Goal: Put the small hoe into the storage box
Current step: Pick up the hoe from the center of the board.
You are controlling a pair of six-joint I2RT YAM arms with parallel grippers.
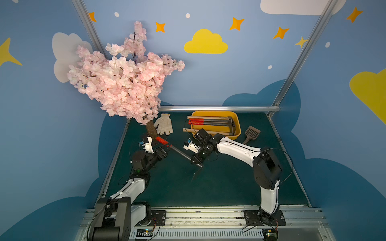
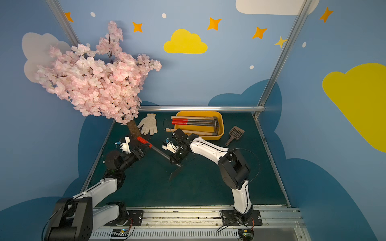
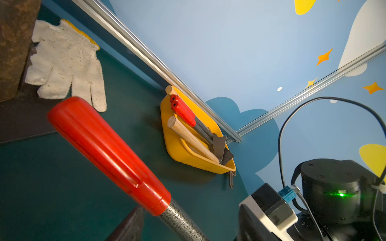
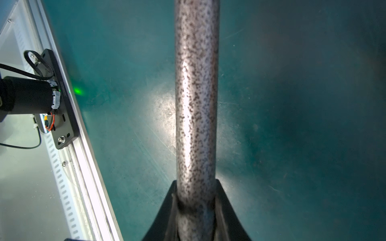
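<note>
You see a small hoe (image 1: 179, 153) with a bright red grip, a grey shaft full of dark speckles and a black blade. The storage box (image 1: 235, 136) is yellow-orange. The tools (image 1: 208, 121) in it have red or pale wood handles. The glove (image 1: 164, 124) is white with a yellow cuff. The tree (image 1: 123, 81) has pink flowers. The counter (image 1: 219, 183) is dark green.

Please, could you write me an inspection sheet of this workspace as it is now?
Surface: green mat, lightly scratched.
Job's things: small hoe outside the storage box; four other hoes lie inside, handles over the rim.
Clutter: white glove, brown scoop, blossom tree.
Grippers: right pincer shut on the hoe's shaft near the blade; left pincer at the red grip's end, hold unclear.
Cables: black cable loops beside the right arm.
Surroundings: blue walls with clouds and stars.
</note>
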